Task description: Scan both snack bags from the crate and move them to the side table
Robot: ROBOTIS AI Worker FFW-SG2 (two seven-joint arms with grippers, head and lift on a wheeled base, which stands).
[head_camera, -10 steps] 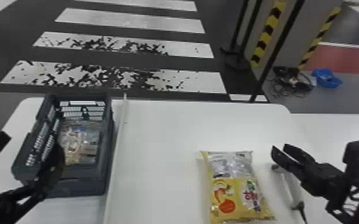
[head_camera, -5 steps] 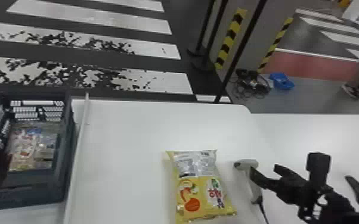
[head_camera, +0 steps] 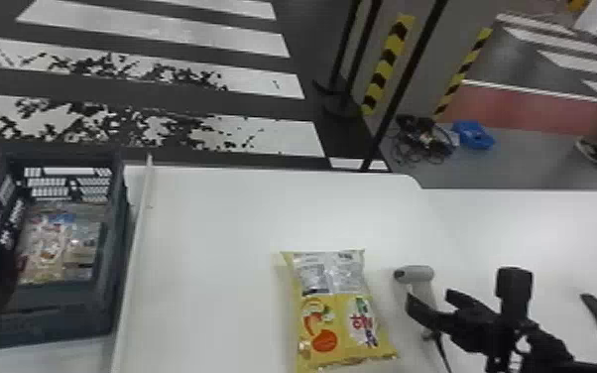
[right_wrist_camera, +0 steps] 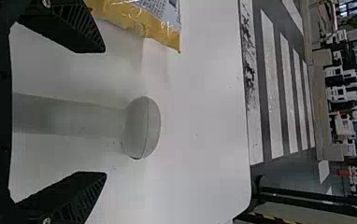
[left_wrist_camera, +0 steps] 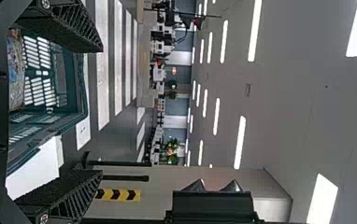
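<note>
Nothing legible: blurred red and green lettering (head_camera: 363, 325) on the yellow bag (head_camera: 336, 302), near end; smaller dark print (head_camera: 315, 278) on the silvery far end, too fine to read.

The head view looks forward and down over a smooth white tabletop (head_camera: 213, 238). The sideways left wrist view looks from close beside the dark, slotted plastic crate (head_camera: 49, 325) at left, across the room. The right, also sideways, faces the tabletop's far edge, close to a light-grey plastic scanner (head_camera: 415, 274). All three share the white-striped dark floor (head_camera: 163, 30).
</note>
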